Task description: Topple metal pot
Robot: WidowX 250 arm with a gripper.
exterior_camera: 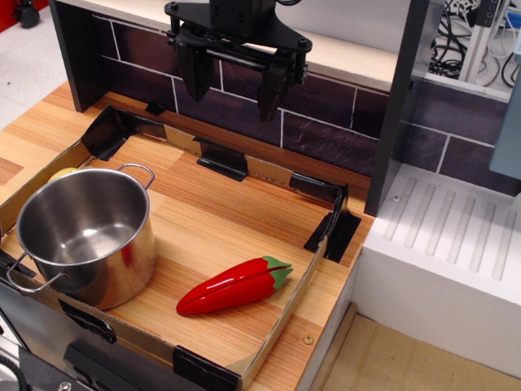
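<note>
The metal pot (85, 236) stood upright on the wooden desk (220, 220), in the near-left corner of a low cardboard border (281, 322) that fenced in the work area and was held at its corners and seams with black tape. The pot's open mouth faced up, its shiny inside bare, with bright reflections on the bottom. One thin wire loop handle stuck out at the far rim and another at the near-left rim, reaching over the edge of the border. A small yellow object (63, 173) peeked out from behind the pot's far-left side, mostly hidden, so I could not tell what it was. To the right of the pot, close by but apart from it, a red pepper (232, 287) lay on its side on the desk, its green stem end pointing right toward the cardboard edge and its tip pointing toward the pot's base. The black gripper (229, 81) hung high above the far part of the desk, in front of the dark brick-pattern back wall (326, 130), well apart from the pot and off to its far right. Its jaws were spread wide and held nothing. Beyond the right edge of the border sat a white ribbed drainboard (456, 236).
</note>
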